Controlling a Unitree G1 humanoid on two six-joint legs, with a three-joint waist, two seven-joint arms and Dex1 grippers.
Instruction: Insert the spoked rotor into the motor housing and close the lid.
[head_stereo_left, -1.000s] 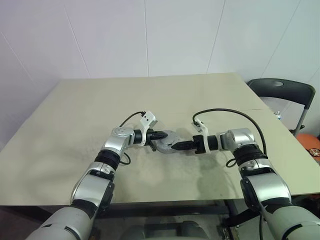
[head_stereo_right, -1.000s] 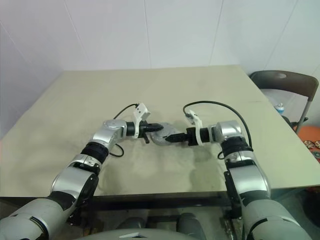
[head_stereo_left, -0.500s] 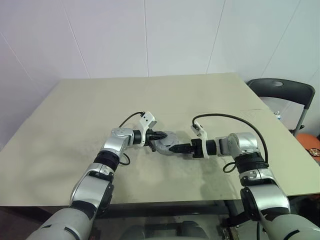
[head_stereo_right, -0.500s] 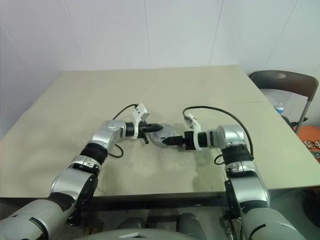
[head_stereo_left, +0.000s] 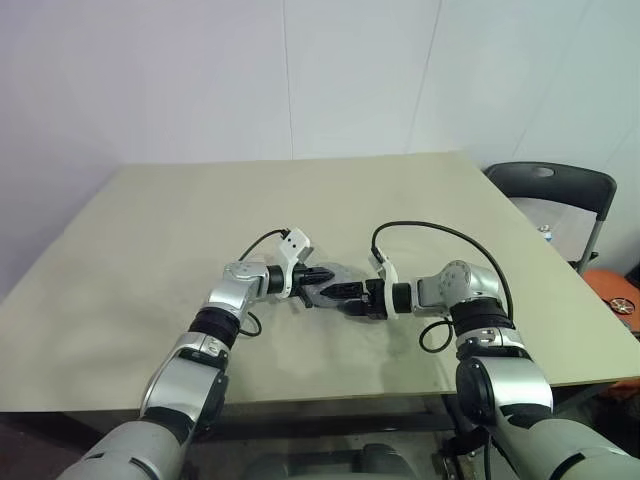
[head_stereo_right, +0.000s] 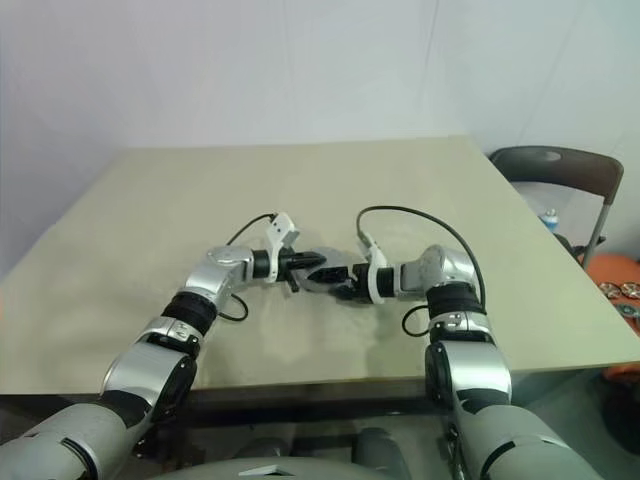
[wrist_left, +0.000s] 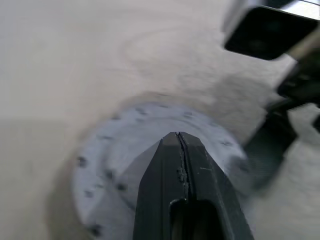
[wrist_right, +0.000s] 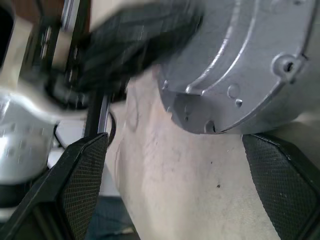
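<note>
Centrally, left pincer (head_stereo_left: 322, 290) pressed together on silver disc (wrist_left: 150, 145); right pincer (head_stereo_left: 345, 296) spread beside it

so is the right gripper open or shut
Open: in the right wrist view the right gripper's two fingers stand wide apart below the silver round part.

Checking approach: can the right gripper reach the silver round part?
Probably yes: right gripper open, silver round part just ahead of its fingers; the shut left gripper sits over it.
</note>
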